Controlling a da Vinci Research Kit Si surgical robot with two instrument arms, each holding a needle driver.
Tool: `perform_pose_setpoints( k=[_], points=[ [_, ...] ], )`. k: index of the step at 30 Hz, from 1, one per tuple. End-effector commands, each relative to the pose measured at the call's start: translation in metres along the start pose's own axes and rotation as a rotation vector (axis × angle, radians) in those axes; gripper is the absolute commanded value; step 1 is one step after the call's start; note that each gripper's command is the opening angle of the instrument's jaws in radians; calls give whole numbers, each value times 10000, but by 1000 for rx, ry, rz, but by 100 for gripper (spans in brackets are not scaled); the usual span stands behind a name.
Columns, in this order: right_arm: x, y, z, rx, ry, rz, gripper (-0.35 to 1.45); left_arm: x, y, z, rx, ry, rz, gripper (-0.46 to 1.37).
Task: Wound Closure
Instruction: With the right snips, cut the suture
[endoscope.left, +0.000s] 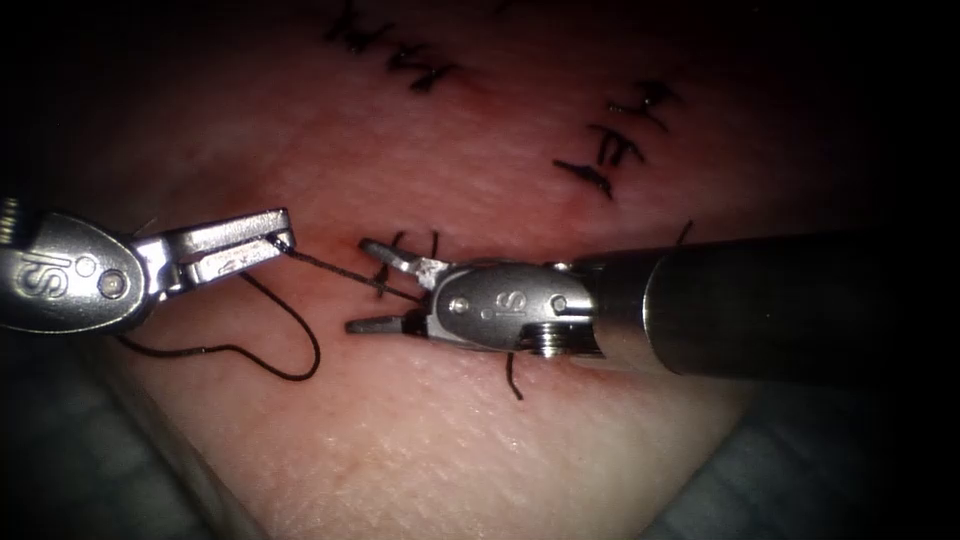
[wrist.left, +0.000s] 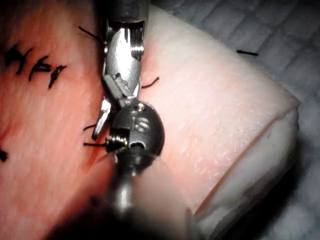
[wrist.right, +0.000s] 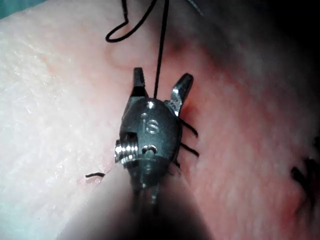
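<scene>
Left tool (endoscope.left: 265, 238) jaws clamped on thread (endoscope.left: 335, 268); right tool (endoscope.left: 375, 285) jaws apart, straddling strand, holding nothing. Needle: can't make out. Thread thin, limp, probably slippery; I'd grip near tissue (endoscope.left: 420, 440).

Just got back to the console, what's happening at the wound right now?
The left tool has its jaws shut on the thread, which runs taut to the cut in the tissue. The right tool sits over the cut with jaws open around that strand, holding nothing. A slack loop lies left of the cut. Finished stitches show farther back.
</scene>
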Motion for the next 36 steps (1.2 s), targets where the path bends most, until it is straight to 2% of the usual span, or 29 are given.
perform_pose_setpoints(
  k=[1,11,14,15,16,18,26,33,34,35,36],
  points=[
    [0,-1,2,5,0,-1,130,0,0,0,-7,0,0,-35],
    [-4,-4,11,9,3,-7,127,0,0,0,-9,2,0,-35],
    [-5,-4,12,17,9,-7,110,1,1,0,-9,2,0,-35],
    [-6,-4,12,30,16,-9,76,1,2,-1,-9,2,0,-35],
    [-6,-4,12,36,20,-11,52,1,2,-1,-9,2,0,-35],
    [-8,-4,11,51,33,-9,-35,1,2,-1,-10,3,0,-35],
    [-13,0,16,34,12,-13,-35,2,3,-2,-10,3,6,-35],
    [-20,3,12,61,8,-13,-35,2,1,-2,-12,4,5,-35],
    [-21,4,12,62,8,-13,-14,2,1,-2,-12,4,4,-35],
    [-22,5,13,62,7,-2,53,2,0,-2,-12,4,4,-35],
    [-23,5,14,61,6,10,109,2,0,-2,-12,3,4,-35]
  ],
)
